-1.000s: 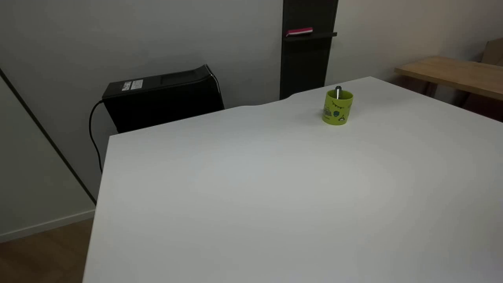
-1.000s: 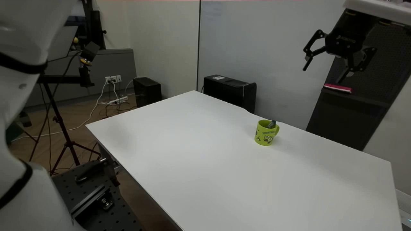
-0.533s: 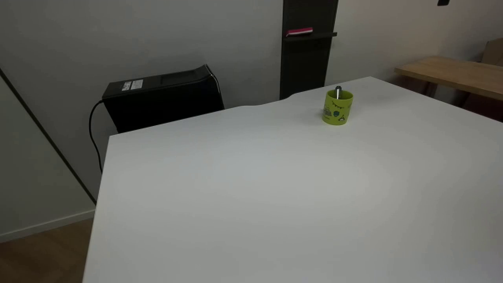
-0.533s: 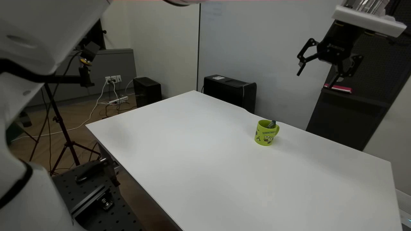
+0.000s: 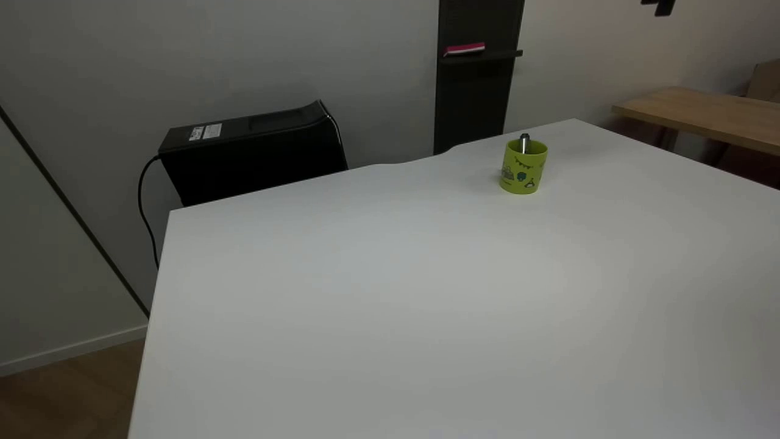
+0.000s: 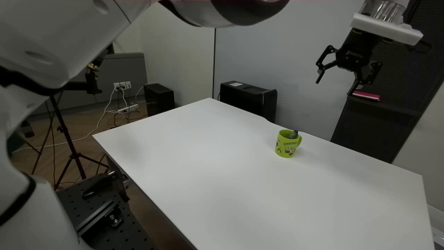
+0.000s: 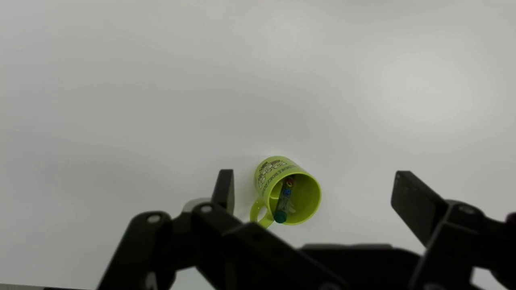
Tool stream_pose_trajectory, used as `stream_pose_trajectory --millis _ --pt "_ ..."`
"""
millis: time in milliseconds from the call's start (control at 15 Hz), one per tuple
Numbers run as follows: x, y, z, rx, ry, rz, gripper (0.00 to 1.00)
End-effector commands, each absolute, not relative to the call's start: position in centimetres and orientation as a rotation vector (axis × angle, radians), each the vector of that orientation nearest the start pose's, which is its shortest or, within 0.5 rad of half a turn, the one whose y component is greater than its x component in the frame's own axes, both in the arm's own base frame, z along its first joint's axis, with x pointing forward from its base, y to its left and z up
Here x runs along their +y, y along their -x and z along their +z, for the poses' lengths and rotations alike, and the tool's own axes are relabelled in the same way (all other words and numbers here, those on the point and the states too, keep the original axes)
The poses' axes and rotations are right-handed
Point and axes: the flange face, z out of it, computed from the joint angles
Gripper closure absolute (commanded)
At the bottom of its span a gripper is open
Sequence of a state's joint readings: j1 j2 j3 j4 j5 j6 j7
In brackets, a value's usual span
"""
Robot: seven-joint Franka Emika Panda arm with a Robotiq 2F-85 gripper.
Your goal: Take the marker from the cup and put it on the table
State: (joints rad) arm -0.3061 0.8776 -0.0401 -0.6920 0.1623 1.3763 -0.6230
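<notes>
Hand (image 6: 333, 88) lower than before, wide apart, empty, black box (image 5: 256, 161) and wooden table (image 5: 701, 111) beyond white tabletop (image 5: 365, 305).

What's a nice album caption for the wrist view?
Open gripper framing a green cup on a white table, marker leaning inside.

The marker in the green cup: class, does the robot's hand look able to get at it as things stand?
Probably yes: the hand is open, nothing shows between it and the cup, and the marker pokes out at the top.

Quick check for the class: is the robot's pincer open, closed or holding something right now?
Pincer: wide open, holding nothing; the marker sits in the cup.
</notes>
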Motion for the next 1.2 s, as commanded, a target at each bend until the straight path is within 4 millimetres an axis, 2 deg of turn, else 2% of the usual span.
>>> stream_pose_trajectory --millis 0,867,1133 --pt "-21.8 -72.7 43.8 -0.44 2.928 0.054 0.0" --pt "-18.7 -77.1 43.8 -0.565 2.908 -0.374 0.0" --pt "-18.5 -77.1 43.3 -0.57 2.917 -0.356 0.0"
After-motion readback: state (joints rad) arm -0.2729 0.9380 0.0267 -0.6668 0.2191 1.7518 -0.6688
